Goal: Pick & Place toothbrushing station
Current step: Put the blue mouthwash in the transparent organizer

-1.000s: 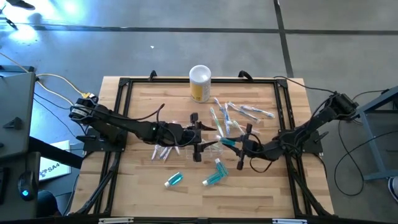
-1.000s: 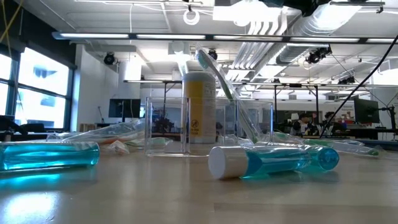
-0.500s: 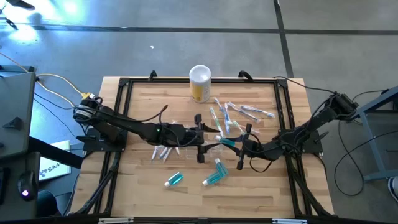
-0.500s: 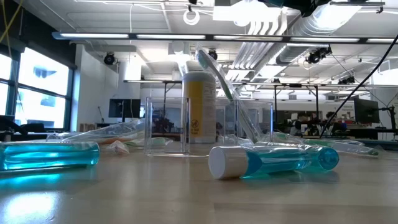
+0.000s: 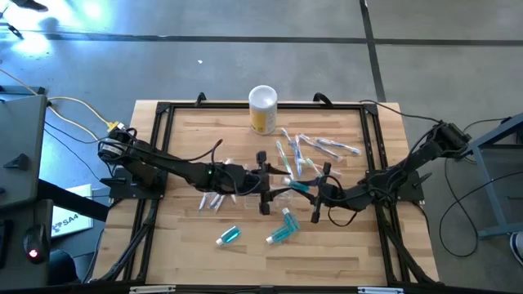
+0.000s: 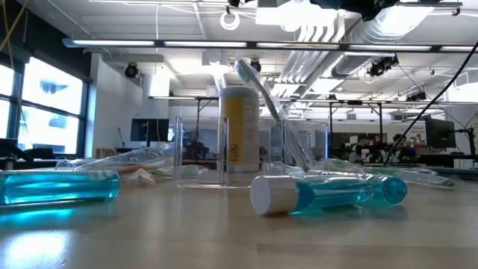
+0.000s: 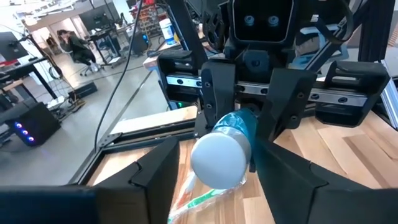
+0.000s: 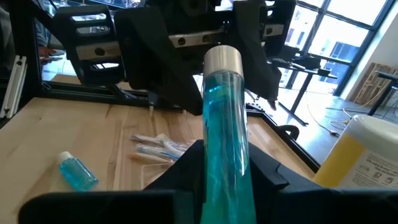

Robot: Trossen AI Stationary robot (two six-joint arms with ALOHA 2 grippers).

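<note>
Right now the right hand [image 5: 309, 189] holds a teal toothpaste tube [image 8: 225, 130], squeezed between its two fingers, with the white cap pointing at the left hand [image 5: 263, 183]. The two hands meet over the middle of the table [image 5: 343, 245]. The left hand's fingers [image 7: 283, 102] stand open on both sides of the cap end and do not press it yet.

I think this is a hand-over. To do it well, the left hand should close slowly on the tube until it sits tight. Only then should the right hand let go. If it lets go too soon, the smooth round tube may slip and roll.

The table is pale wood with a black frame. More toothbrushes [image 5: 315, 149] lie near the far edge, beside a yellow bottle [image 5: 262, 110]. Three more tubes [image 5: 281, 227] lie near the front edge. A clear box [image 6: 202, 149] stands on the wood. Behind the table is a big bright room with desks, screens and windows.
</note>
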